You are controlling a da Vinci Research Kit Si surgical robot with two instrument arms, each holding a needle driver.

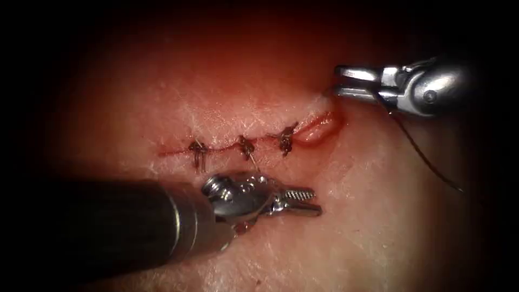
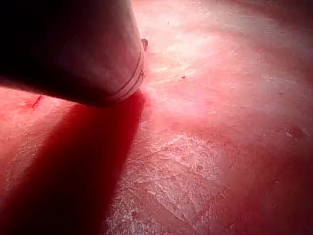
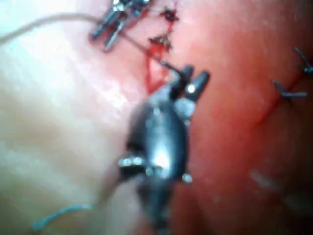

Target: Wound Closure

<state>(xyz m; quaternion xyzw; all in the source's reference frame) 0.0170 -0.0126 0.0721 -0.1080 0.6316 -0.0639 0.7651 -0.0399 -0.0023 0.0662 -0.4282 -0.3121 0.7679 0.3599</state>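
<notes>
Thread hanging slack at the open end of the cut

Tissue [image 1: 232,81] carries a cut [image 1: 254,141] with three knots [image 1: 246,146] across it; its right end [image 1: 321,127] gapes, red and unstitched. The right hand [image 1: 341,82] sits just above that end, its jaws a little apart. A dark thread [image 1: 416,143] runs from the wrist of this hand down toward the lower right, but whether the jaws actually pinch it, or the needle, I cannot tell; no needle can be made out. The left hand [image 1: 303,201] lies below the cut, near the middle knot, jaws parted and holding nothing.

Judged risks: a pull on the thread from this angle could saw through the soft lip at the open end, or drag the nearest knot loose. The left hand, so close to the knots' short tails, could snag one if it swings upward.
</notes>
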